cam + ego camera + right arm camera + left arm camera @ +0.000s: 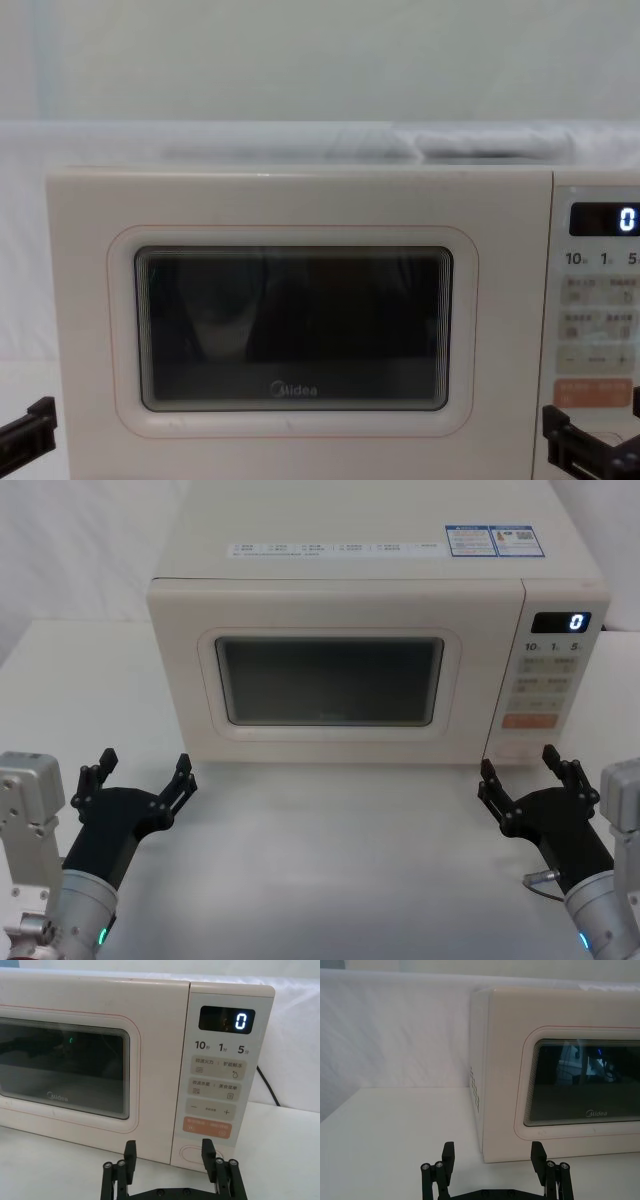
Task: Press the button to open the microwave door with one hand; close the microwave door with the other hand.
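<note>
Both hands hover above the white tabletop with fingers spread wide, holding and touching nothing. The left hand sits before the shut microwave door, near its left corner. The right hand faces the control panel, close to the button.

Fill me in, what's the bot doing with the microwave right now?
Nothing is being handled yet. The large cream microwave door with the dark window is shut, and the display reads 0. The matte black right gripper hovers open over the table in front of the control panel, close to the wide cream oval push-button but not touching it. The matte black left gripper sits open near the microwave's left front corner, clear of the door.
</note>
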Tool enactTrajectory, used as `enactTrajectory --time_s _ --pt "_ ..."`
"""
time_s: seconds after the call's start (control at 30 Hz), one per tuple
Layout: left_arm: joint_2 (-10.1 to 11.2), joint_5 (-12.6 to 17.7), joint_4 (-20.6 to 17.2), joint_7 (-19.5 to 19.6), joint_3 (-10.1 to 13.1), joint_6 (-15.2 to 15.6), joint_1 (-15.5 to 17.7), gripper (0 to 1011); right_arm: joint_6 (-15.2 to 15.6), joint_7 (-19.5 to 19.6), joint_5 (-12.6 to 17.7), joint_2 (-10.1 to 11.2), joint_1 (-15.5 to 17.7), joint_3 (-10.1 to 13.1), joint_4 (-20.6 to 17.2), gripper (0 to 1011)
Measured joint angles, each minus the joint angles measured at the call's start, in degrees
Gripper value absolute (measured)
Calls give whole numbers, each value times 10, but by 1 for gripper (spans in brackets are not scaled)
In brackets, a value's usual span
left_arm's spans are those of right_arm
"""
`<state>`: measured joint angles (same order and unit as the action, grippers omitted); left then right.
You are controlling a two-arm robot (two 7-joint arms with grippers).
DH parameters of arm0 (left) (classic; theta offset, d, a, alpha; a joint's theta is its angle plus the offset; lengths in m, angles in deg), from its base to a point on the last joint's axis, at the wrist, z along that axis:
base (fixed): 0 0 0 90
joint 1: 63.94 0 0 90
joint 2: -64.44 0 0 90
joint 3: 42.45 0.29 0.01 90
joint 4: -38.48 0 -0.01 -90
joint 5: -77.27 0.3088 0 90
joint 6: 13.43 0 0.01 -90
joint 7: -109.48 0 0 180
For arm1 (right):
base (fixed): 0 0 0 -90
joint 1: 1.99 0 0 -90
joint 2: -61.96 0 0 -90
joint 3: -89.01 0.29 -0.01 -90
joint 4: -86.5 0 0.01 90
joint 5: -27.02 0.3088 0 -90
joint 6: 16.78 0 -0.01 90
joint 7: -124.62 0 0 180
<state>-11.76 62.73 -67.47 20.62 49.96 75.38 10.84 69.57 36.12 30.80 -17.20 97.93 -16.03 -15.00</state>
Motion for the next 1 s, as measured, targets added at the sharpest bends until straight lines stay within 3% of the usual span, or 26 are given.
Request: enactTrajectory --time_s 0.07,0.83,1.0 --pt "0 0 0 0 0 0 0 1001 0 0 0 0 0 0 0 811" --pt "0 0 0 0 0 0 0 1001 0 0 0 0 0 0 0 58" --pt "0 0 0 0 0 0 0 1001 0 0 0 0 0 0 0 0"
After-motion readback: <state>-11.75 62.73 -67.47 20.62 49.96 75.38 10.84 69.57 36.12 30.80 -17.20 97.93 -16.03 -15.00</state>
